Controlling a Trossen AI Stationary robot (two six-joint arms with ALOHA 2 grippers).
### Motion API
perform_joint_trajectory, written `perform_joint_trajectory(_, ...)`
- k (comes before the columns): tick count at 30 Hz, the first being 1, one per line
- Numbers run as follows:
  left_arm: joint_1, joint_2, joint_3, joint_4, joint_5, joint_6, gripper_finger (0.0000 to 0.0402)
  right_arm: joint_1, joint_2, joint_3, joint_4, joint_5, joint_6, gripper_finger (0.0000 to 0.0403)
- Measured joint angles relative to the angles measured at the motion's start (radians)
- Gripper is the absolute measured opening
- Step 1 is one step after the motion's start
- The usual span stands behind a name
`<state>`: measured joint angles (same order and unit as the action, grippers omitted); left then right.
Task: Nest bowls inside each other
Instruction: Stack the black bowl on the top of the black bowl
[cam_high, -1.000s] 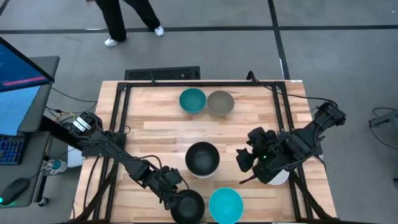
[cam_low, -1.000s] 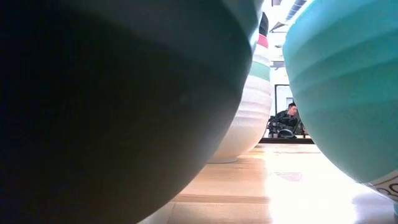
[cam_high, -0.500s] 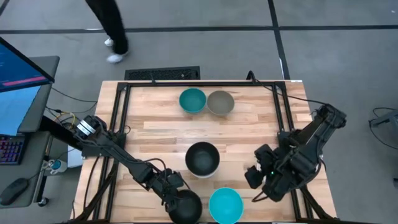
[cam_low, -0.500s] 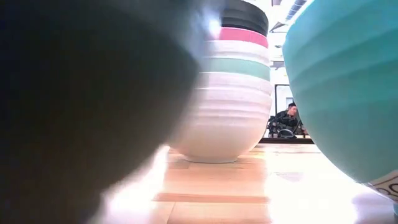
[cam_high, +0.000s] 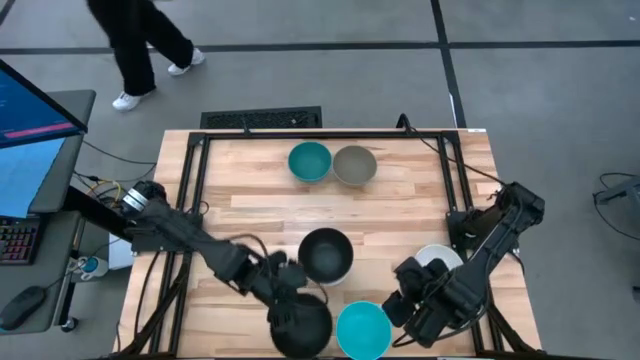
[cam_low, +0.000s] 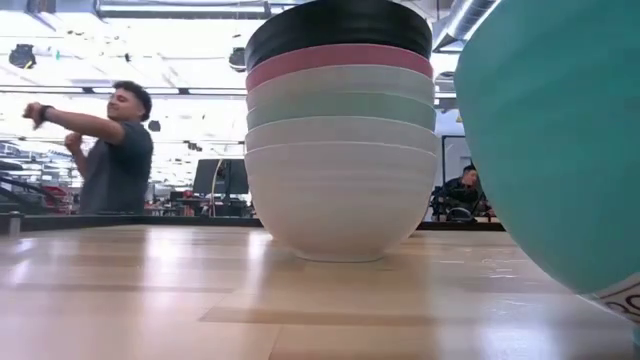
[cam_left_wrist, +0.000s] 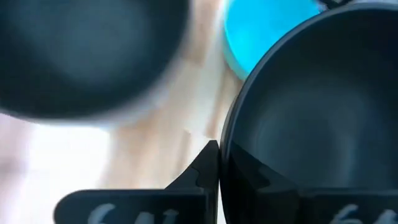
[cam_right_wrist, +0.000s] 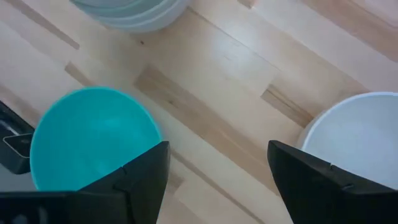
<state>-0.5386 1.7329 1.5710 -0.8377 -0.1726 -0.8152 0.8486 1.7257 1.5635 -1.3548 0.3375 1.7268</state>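
Left pincer clenches one black bowl; right pincer gapes empty; five other bowl spots.

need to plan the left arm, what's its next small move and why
Probably lift the black bowl and carry it toward the stack. The left gripper is shut on its rim, with the stack right beside it. The right gripper hangs open by the cyan bowl.

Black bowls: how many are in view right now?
2: the stack's top bowl; the held bowl, in the left hand beside the cyan bowl. The stack may hide more.
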Motion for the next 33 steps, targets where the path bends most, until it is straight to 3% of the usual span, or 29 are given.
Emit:
perform_joint_trajectory(4, 0.078, 0.000, 0.224, -0.266, -0.114, 0.077, 0.0001, 0.000, 0.030, -0.013, 0.016, 0.003, 0.009, 0.0274)
perform_joint_trajectory(8, 0.204, 0.000, 0.345, -0.364, -0.159, 0.152, 0.0001, 0.000, 0.018, -0.097, 0.131, 0.003, 0.052, 0.0253)
perform_joint_trajectory(16, 0.366, 0.004, 0.274, -0.365, -0.023, 0.244, 0.0000, 0.000, -0.011, -0.254, 0.317, 0.003, 0.132, 0.0233)
perform_joint_trajectory(25, 0.382, 0.021, 0.183, -0.191, 0.078, 0.283, 0.0000, 0.000, -0.013, -0.262, 0.323, 0.003, 0.159, 0.0234)
perform_joint_trajectory(33, 0.384, 0.105, 0.176, -0.190, 0.097, 0.326, 0.0000, 0.005, -0.014, -0.282, 0.353, -0.009, 0.211, 0.0234)
